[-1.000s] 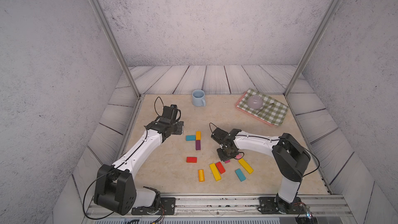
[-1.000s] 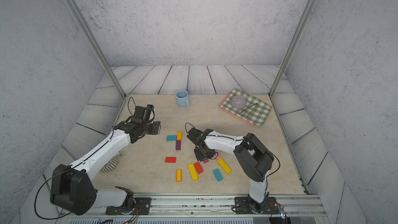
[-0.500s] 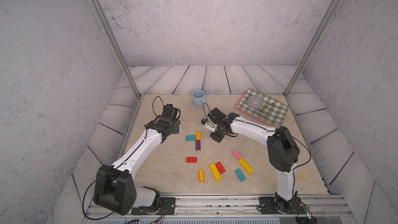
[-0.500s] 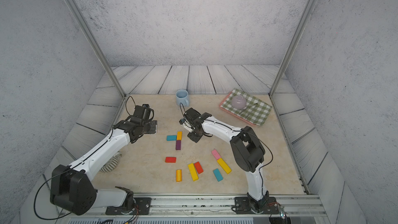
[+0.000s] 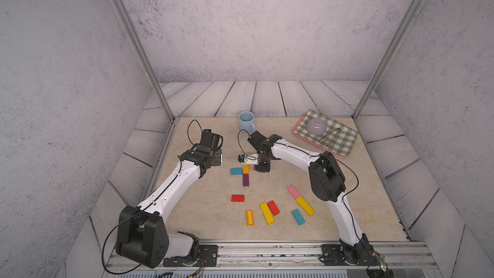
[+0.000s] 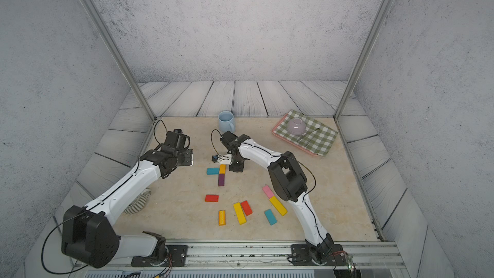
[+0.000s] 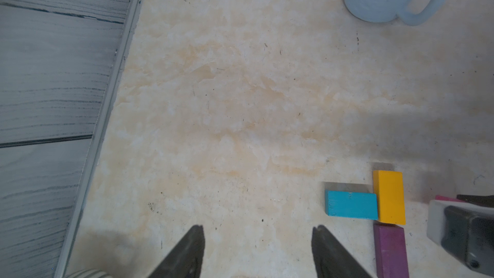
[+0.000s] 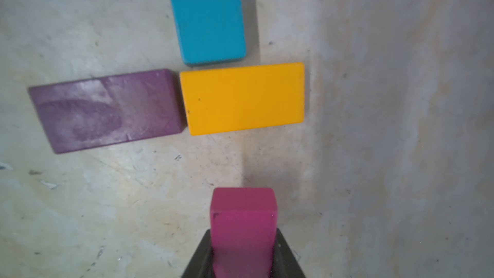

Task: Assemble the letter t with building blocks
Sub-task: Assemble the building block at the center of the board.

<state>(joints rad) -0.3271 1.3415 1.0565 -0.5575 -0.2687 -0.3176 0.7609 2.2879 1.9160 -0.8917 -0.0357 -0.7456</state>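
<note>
A teal block (image 5: 236, 171), an orange block (image 5: 246, 169) and a purple block (image 5: 246, 179) lie joined mid-table; teal abuts the orange one's left side, purple continues it toward the front. My right gripper (image 5: 261, 168) hangs low just right of the orange block, shut on a magenta block (image 8: 243, 223) that points at the orange block (image 8: 242, 98) with a gap between. My left gripper (image 7: 258, 229) is open and empty, left of the teal block (image 7: 351, 204). Loose blocks lie at the front: red (image 5: 237, 198), yellow (image 5: 266, 213), pink (image 5: 293, 191), teal (image 5: 298, 217).
A light-blue mug (image 5: 246, 120) stands at the back, behind the right wrist. At the back right a checked cloth (image 5: 339, 140) carries a lilac bowl (image 5: 316, 126). More blocks lie in front: orange (image 5: 250, 217), red (image 5: 273, 207), yellow (image 5: 304, 205).
My right gripper has carried the magenta block from the front cluster back and left to beside the orange block. The left arm has barely moved.
</note>
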